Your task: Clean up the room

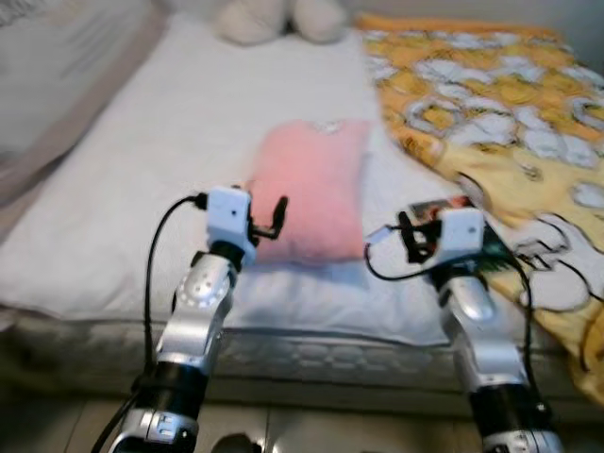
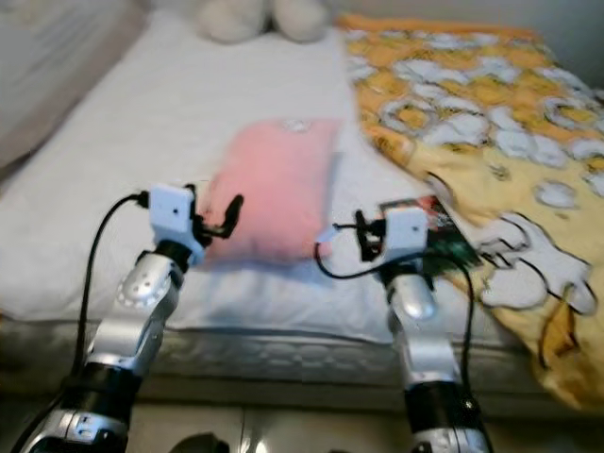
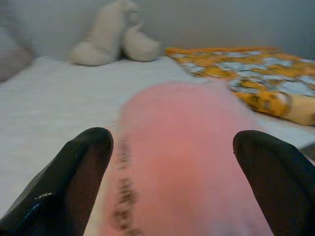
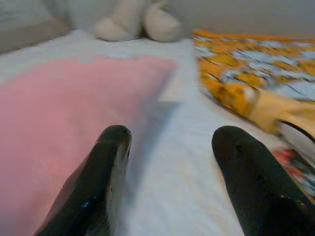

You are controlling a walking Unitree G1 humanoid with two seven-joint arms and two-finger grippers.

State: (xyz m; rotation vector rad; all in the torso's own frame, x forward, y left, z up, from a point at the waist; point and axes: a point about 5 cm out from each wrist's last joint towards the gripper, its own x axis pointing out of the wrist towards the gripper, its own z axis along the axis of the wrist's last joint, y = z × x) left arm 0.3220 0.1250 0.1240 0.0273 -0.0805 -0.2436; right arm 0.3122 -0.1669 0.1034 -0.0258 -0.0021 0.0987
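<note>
A pink pillow lies on the white bed (image 1: 170, 142), beside a yellow patterned blanket (image 1: 491, 104). My left claw (image 3: 172, 162) is wide open at its near edge. My right claw (image 4: 170, 167), open too, hovers just beside it.

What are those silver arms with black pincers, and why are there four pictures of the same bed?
It is a robot tidying a bedroom. Two pictures come from cameras in its head, looking down at the bed. The other two come from cameras on its wrists, looking out between the black fingers. The left gripper is at the near edge of a pink pillow, fingers open. The right gripper is open too, just beside the pillow. Neither holds anything. A yellow blanket covers the right side, and a pale soft toy sits at the far end.
</note>
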